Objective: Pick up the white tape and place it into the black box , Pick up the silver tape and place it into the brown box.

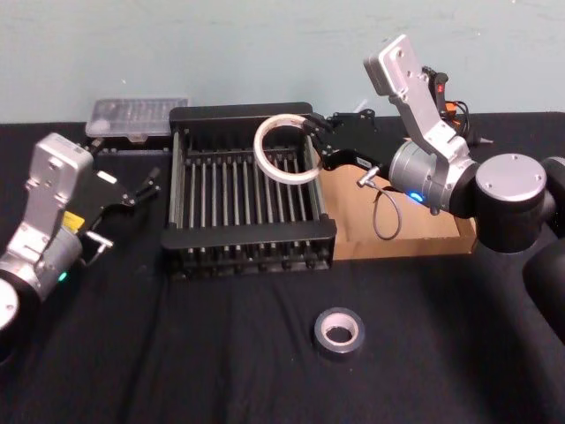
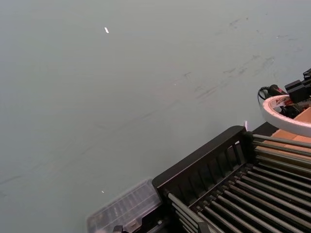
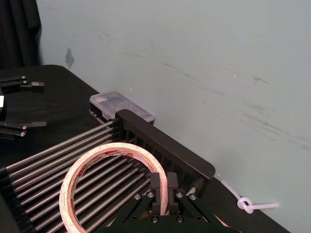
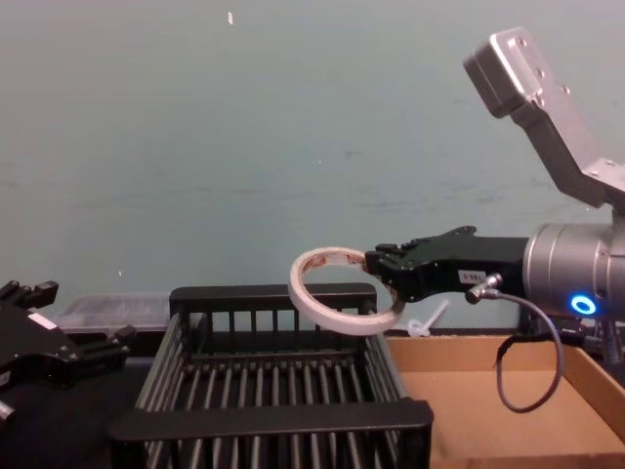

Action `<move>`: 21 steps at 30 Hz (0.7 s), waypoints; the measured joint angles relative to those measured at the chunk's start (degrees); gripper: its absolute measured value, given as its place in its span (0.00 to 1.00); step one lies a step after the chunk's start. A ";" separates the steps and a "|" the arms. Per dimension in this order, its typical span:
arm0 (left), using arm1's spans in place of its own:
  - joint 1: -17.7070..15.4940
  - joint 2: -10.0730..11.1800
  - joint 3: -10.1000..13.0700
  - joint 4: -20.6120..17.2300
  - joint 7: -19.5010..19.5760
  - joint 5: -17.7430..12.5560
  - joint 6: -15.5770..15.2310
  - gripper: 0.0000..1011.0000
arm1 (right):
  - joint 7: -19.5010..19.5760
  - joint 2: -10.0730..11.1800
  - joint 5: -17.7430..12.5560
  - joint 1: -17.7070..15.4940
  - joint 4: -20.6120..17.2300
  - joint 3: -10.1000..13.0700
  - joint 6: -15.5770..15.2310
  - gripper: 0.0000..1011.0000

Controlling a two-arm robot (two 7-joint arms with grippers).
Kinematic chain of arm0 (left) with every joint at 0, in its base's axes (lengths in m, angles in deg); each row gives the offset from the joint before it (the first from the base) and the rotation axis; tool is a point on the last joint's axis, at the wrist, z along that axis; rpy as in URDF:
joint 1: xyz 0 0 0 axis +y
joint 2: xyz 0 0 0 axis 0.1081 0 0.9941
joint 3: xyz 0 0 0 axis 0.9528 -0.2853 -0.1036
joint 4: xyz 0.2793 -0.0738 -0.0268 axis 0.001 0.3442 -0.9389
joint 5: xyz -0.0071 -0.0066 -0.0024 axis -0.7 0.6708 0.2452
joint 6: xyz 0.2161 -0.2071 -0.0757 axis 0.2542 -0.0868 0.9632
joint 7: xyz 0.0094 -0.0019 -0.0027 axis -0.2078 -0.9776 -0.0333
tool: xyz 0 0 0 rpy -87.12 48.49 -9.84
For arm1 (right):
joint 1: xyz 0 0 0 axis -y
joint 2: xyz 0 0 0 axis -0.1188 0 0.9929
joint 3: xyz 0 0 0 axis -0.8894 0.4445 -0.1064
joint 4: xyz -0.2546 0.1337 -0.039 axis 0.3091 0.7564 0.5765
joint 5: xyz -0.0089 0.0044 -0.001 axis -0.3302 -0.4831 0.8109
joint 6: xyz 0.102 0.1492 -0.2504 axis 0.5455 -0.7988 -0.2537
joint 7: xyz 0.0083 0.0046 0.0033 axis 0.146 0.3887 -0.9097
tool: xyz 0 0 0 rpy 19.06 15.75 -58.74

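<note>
The flat white tape roll [image 1: 284, 148] with red print on its inner core hangs in the air, pinched by its rim in my right gripper [image 1: 311, 144], whose fingers are clamped on the band as the right wrist view shows. The roll sits tilted above the far right part of the black plastic crate [image 1: 249, 244] with barred floor and thick rims, near its right wall and clear of the bars below. Just past that wall lies the shallow brown cardboard tray [image 1: 415, 240], under my right forearm.

My guess is that the release is the step in hand. The risk lies in how near the roll is to the crate's right rim: let go from this height and tilt, it could strike the rim, roll on its edge, and tip over into the brown tray, the wrong home. A thin ring may also land on edge and wedge between the bars.

The small, thick grey-silver tape roll [image 1: 339, 332] with a shiny top lies flat on the black cloth [image 1: 221, 353] in front of the crate, well apart from both boxes, untouched. My left gripper [image 1: 141, 189] waits left of the crate with its fingers apart, near a clear lidded container [image 1: 137, 117].
</note>
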 joint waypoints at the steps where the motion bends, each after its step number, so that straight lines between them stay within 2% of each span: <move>1: 0.00 0.00 0.00 0.00 0.00 0.00 0.00 0.99 | 0.00 0.02 0.00 -0.01 -0.01 0.01 0.00 0.09; 14: 0.00 0.00 0.00 0.00 0.00 0.00 0.00 0.99 | 0.00 0.21 -0.09 -0.21 -0.24 0.12 0.00 0.09; 21: 0.00 0.00 0.00 0.00 0.00 0.00 0.00 0.99 | 0.00 0.24 -0.12 -0.24 -0.30 0.16 -0.01 0.25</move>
